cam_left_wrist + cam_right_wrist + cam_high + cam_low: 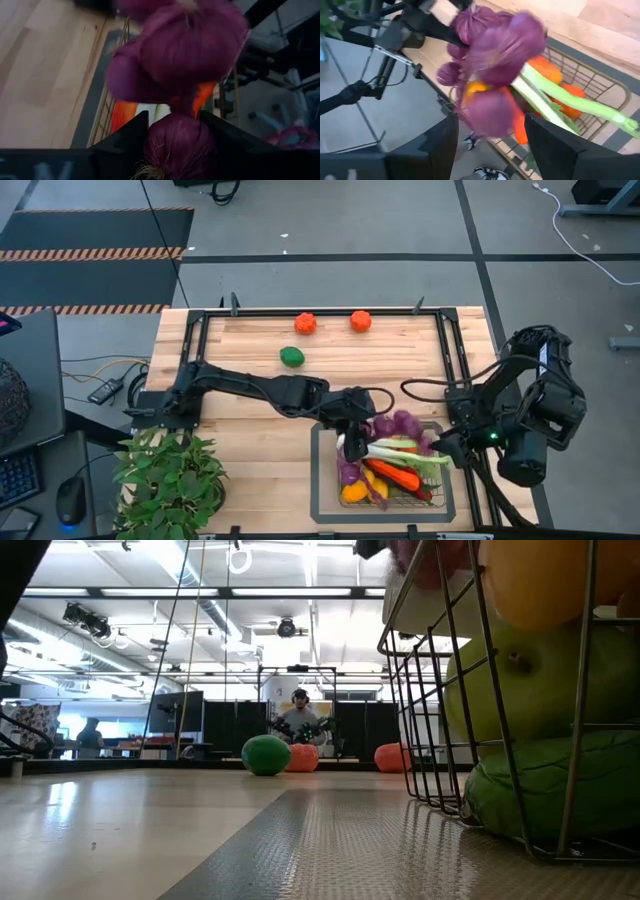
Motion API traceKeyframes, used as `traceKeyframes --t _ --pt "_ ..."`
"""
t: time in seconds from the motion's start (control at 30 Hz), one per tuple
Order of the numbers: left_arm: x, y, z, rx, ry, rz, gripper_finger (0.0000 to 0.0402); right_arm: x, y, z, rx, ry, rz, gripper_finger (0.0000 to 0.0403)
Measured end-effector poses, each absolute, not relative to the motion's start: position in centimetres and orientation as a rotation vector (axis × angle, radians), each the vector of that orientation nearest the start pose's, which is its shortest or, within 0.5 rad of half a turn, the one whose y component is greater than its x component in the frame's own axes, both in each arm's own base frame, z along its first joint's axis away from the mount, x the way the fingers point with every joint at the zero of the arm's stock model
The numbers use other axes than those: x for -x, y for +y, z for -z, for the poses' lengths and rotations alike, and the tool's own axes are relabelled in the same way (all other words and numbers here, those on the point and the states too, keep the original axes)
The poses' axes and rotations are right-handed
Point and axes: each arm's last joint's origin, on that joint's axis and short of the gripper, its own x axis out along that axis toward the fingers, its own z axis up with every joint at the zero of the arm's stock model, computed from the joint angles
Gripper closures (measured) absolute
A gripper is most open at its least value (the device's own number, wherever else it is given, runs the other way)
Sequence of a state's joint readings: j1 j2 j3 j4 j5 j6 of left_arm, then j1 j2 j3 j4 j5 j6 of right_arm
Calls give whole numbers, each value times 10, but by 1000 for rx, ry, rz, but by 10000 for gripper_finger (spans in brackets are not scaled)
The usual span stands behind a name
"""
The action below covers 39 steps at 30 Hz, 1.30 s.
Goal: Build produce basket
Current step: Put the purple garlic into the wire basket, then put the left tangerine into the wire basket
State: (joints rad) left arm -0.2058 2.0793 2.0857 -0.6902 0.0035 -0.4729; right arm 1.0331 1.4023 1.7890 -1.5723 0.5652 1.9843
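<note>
The wire-mesh basket (318,480) stands at the table's near right, holding produce: a pale green leek (405,452), orange and red pieces (395,475), and yellow and green fruit (520,690). My left gripper (352,442) hangs over the basket's left side, shut on a bunch of purple onions (175,50). My right gripper (442,446) is at the basket's right edge, open. In its wrist view the bunch's lowest bulb (490,115) shows between the fingers with gaps on both sides. My left gripper pinches one bulb at the end of the purple bunch (177,145) between its two fingers. The fingers slant down from the table's left. The rest of the bunch (495,45) hangs beyond and below them, over the produce in the basket.
A green lime (291,357) and two orange-red tomatoes (306,323) (360,320) lie loose on the far half of the table. A leafy potted plant (165,480) stands at the near left corner. The black rail frame (448,340) borders the tabletop.
</note>
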Motion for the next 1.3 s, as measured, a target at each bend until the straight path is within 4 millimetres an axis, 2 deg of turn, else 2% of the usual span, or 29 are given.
traceKeyframes --t 0.33,0.7,0.83,1.07,1.3 --pt "-462 -97 -327 379 737 63 224 -126 175 -430 -982 785 471 170" --pt "-463 -91 -329 400 734 72 125 -137 169 -426 -964 754 518 170" --pt "-463 -91 -336 403 714 79 107 -140 166 -426 -946 751 522 170" --pt "-459 -88 -359 396 687 86 103 -145 163 -426 -908 750 523 170" --pt "-441 -68 -385 283 760 9 106 -156 165 -419 -827 786 542 170"
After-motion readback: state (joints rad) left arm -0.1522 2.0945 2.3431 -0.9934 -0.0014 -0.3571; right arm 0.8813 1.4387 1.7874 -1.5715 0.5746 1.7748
